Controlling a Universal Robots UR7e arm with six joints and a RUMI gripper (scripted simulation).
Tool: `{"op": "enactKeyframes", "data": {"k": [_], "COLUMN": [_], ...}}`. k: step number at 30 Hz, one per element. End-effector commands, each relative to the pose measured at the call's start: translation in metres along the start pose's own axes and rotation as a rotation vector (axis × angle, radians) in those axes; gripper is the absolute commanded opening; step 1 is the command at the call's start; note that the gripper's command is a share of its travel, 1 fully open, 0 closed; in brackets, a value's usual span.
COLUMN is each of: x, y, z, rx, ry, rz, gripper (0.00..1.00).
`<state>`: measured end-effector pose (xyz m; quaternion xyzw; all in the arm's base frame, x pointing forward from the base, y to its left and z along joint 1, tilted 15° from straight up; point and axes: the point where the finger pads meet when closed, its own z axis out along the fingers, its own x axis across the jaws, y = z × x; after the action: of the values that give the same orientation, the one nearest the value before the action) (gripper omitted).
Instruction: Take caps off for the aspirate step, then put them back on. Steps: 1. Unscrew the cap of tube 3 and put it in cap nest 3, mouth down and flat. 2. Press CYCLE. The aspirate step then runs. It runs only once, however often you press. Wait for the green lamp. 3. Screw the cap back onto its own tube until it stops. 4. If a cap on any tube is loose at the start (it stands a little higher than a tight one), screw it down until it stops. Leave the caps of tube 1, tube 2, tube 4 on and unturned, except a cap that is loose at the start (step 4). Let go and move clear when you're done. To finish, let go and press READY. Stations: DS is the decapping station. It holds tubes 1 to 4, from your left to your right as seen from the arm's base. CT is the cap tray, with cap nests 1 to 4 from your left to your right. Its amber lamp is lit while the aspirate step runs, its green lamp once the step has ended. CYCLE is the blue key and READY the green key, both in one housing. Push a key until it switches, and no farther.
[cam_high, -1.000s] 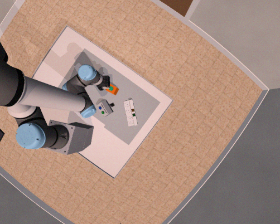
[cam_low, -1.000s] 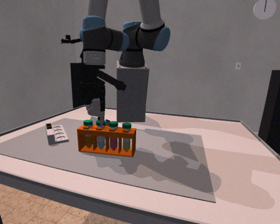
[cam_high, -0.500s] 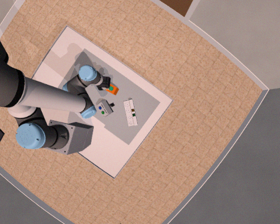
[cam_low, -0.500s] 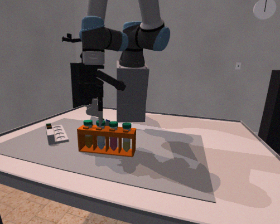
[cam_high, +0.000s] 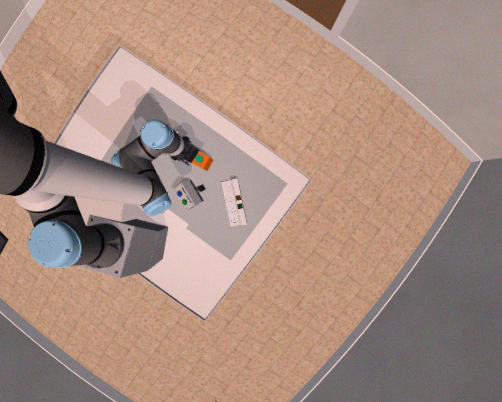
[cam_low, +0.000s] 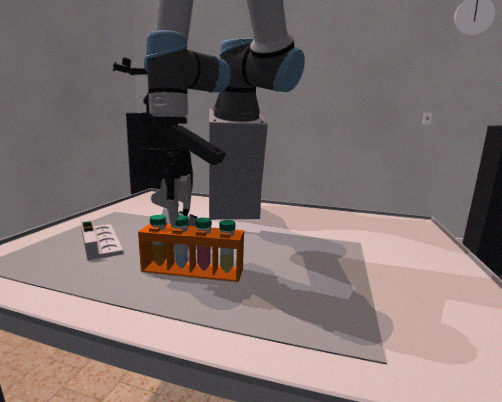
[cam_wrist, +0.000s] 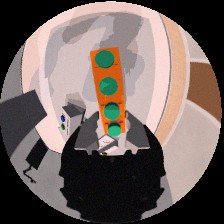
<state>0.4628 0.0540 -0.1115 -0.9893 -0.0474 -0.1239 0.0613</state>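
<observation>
The orange decapping station (cam_high: 208, 162) (cam_low: 190, 274) (cam_wrist: 107, 72) holds four tubes, all with green caps on. My gripper (cam_low: 180, 217) (cam_wrist: 111, 111) is slightly open, its fingers on either side of the cap of tube 3 (cam_wrist: 111, 110) and not clamped on it. The caps of tube 1 (cam_low: 227, 224) (cam_wrist: 104, 59), tube 2 (cam_low: 203, 222) (cam_wrist: 108, 86) and tube 4 (cam_low: 158, 219) (cam_wrist: 114, 130) stand beside it. Small height differences cannot be told. The white cap tray (cam_high: 230, 215) (cam_low: 95, 250) shows no cap in its nests. Its amber lamp (cam_high: 238, 198) and green lamp (cam_high: 240, 206) look dark.
The grey key housing, with the blue CYCLE key (cam_high: 179, 193) (cam_wrist: 63, 118) and green READY key (cam_high: 184, 202) (cam_wrist: 63, 127), stands between the arm's base and the two stations. The cap tray lies beyond the tube 4 end of the rack.
</observation>
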Motion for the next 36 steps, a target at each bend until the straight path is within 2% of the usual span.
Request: {"op": "enactKeyframes", "data": {"k": [1,2,6,32,33,36], "x": [-0.0019,-0.0019,-0.0019,-0.0027,-0.0007,-0.0007], "y": [-0.0005,-0.0005,-0.0005,-0.0022,-0.0007,-0.0007], "z": [0.0004,0.0004,0.0004,0.0005,0.0,0.0], "rx": [-0.015,-0.015,-0.016,-0.015,-0.016,-0.016], "ry": [-0.002,-0.001,0.0,0.0,0.003,0.003], "rz": [0.221,0.304,0.434,0.435,0.435,0.435], "gripper": [0.35,0.35,0.35,0.35,0.0,0.0]}}
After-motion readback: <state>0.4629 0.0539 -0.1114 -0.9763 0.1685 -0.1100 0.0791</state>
